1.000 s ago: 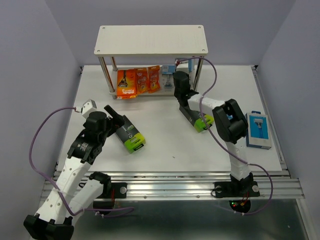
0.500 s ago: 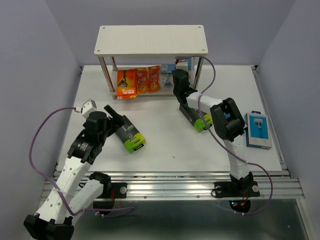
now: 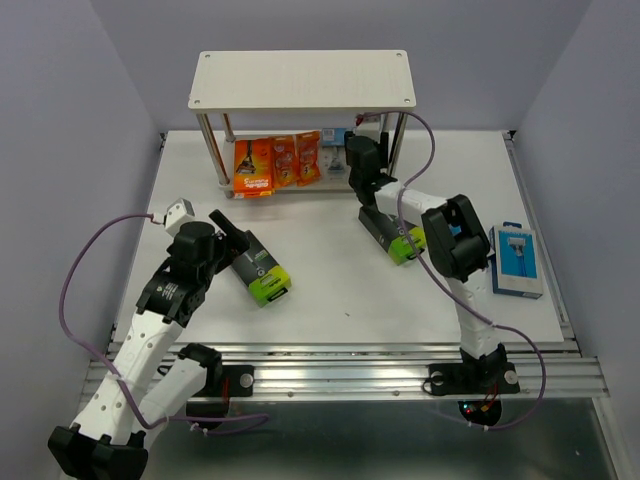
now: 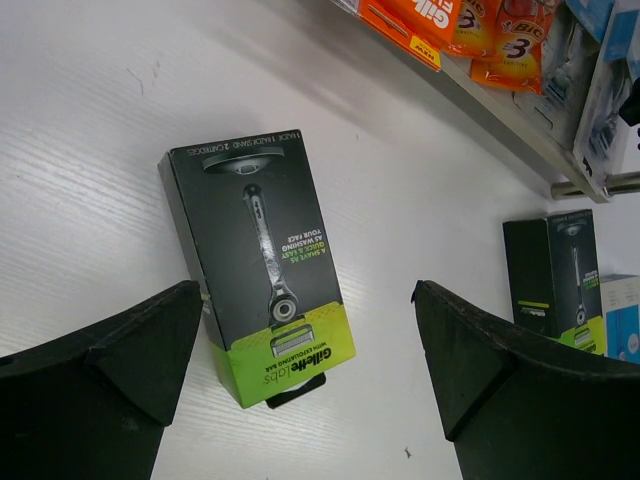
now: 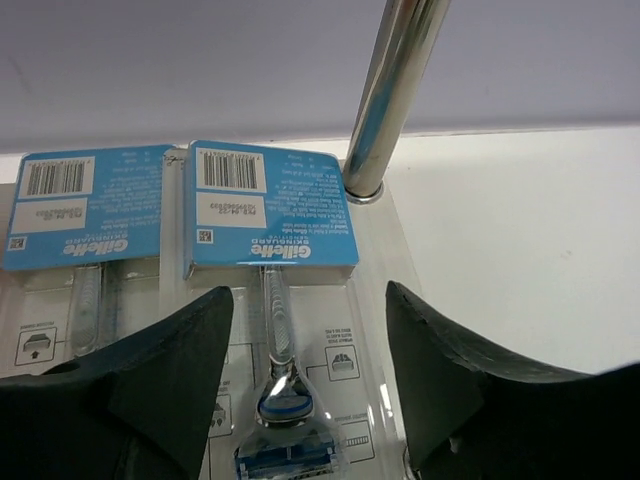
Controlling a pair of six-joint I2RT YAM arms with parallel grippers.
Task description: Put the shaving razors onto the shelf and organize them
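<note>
1. Saw the shelf (image 3: 300, 80) at the back of the white desk (image 3: 330, 300), with two pale boards on silver posts.
2. Found orange packs (image 3: 272, 163) in a row on its lower board (image 4: 505, 120), toward the left.
3. Spotted a left light-blue card (image 5: 85, 210) and a right light-blue card (image 5: 270, 225) side by side on the same board, the right one just beside a silver post (image 5: 390, 90).
4. Found the right end effector (image 5: 308, 320) in under the shelf, fingers spread apart on both sides of the right light-blue card, pinching nothing.
5. Could not tell about any touch between those fingers and the card.
6. Found the left end effector (image 4: 305, 300) spread as wide as could be, holding nothing, up over a black-and-green box (image 4: 260, 260).
7. Saw that box flat on the desk at the near left, green end toward the camera on the wrist.
8. Spotted a second black-and-green box (image 3: 397, 240) flat on the desk right of the middle, partly hidden by the right arm (image 3: 455, 245).
9. Found a blue box (image 3: 518, 260) with a white panel flat by the desk's right edge, well apart from the shelf.
</note>
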